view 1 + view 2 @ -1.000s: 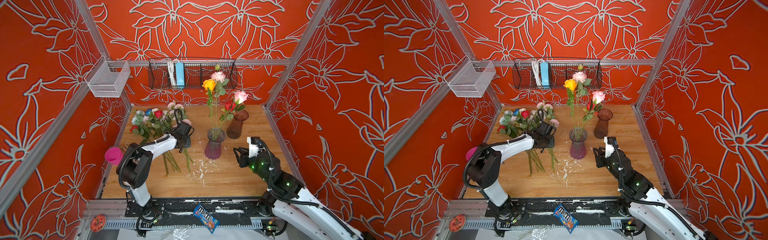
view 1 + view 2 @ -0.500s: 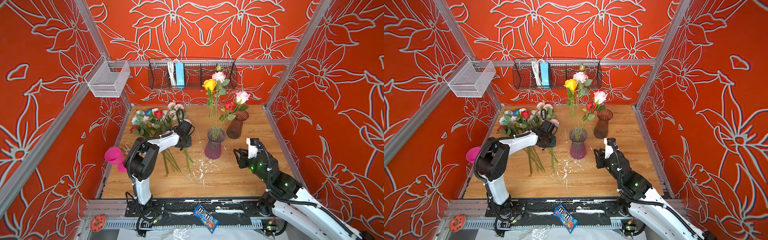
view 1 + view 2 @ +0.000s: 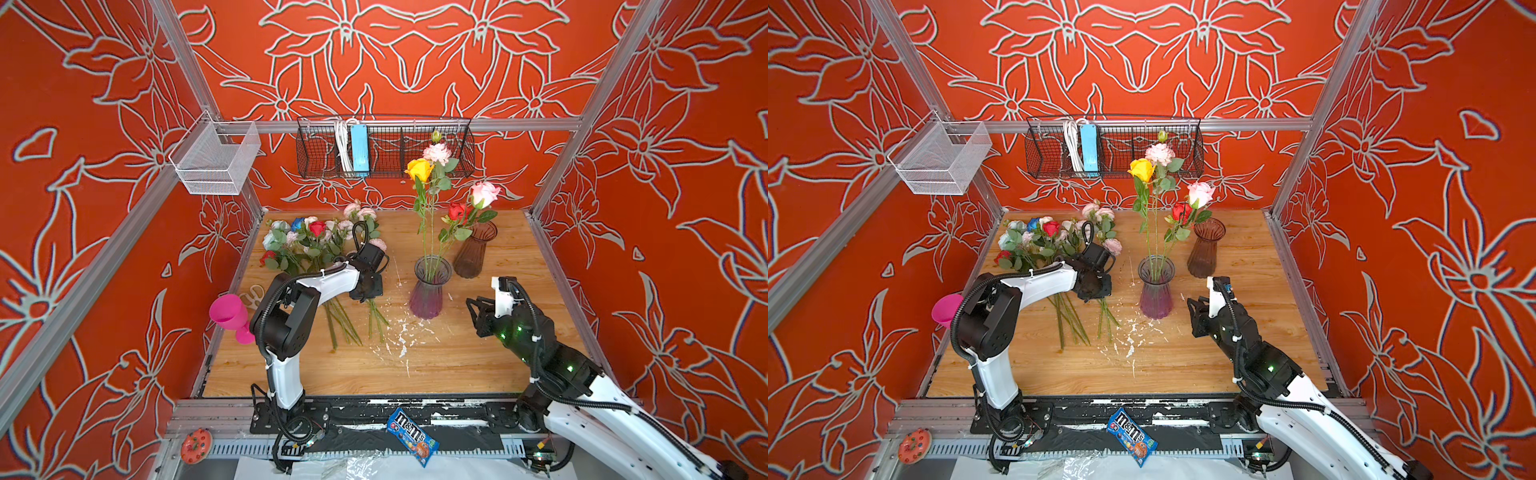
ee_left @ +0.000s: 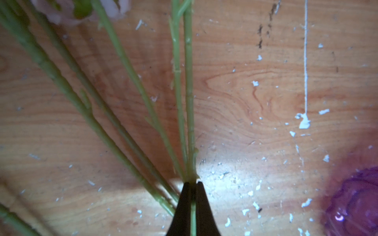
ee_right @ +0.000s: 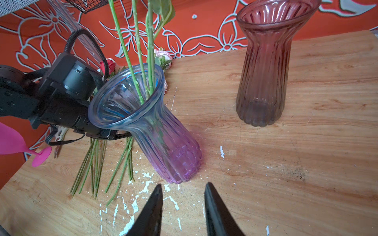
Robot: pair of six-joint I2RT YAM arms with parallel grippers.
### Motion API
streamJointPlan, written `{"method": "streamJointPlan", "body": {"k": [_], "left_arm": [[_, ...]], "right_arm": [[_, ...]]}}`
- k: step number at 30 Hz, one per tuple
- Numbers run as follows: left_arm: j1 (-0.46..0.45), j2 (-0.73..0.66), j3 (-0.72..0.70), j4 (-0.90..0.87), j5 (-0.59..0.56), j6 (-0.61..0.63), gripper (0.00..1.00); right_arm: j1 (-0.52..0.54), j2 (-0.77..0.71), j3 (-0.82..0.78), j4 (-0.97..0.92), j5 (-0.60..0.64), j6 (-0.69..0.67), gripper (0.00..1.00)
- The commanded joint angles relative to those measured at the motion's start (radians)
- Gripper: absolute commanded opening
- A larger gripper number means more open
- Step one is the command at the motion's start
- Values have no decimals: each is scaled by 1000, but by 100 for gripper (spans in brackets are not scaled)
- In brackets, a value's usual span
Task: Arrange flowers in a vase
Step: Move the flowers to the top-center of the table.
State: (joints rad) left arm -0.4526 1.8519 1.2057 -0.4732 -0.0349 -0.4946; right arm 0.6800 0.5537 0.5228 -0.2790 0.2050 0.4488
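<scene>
In both top views the loose flowers [image 3: 316, 241] lie heaped at the far left of the tabletop [image 3: 457, 365], with the blooms toward the back wall and the bare stems fanned toward the arms. The left end effector [image 3: 368, 291] sits low over those stems, roughly midway along them. A few flowers already stand in the purple vase [image 3: 428, 293], and the brown vase [image 3: 473, 253] is just behind it. The right end effector [image 3: 476, 309] hovers near the purple vase, apart from it.

From the left wrist we see the two fingers clenched on a thin green stem [image 4: 189, 102]. A second stem lies tight beside it, and we cannot tell whether that one is caught too. We judge these stems light, smooth and springy, stiff enough to lift from one point. The bloom end is heavier, so a stem may swivel in the pinch. Taking hold on bare stem below the leaves looks right to us, since it leaves a free tail to feed into the neck.

From the right wrist the fingers stand apart with nothing between them. The purple vase is directly ahead and the brown vase is empty. Both look like ribbed glass, so we would treat them as fragile and easy to tip.
</scene>
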Motion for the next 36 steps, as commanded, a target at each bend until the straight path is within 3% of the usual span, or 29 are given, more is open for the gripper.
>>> {"method": "streamJointPlan", "body": {"k": [1,13,21,28,31,36], "left_arm": [[-8,-108,-23,-59,0,-3,6],[-8,-343,-114,-29,66,10,7],[-8,-429,-204,107,183,22,0],[-18,-310,-218,119,268,45,33],[-19,-284,-218,117,269,63,41],[-18,-223,-186,85,145,74,45]], "right_arm": [[-2,5,10,17,8,-1,36],[-1,4,24,17,1,8,36],[-1,7,44,4,5,1,36],[-1,29,45,14,0,0,35],[0,35,45,16,-6,-2,36],[-1,40,42,23,-1,-3,35]]}}
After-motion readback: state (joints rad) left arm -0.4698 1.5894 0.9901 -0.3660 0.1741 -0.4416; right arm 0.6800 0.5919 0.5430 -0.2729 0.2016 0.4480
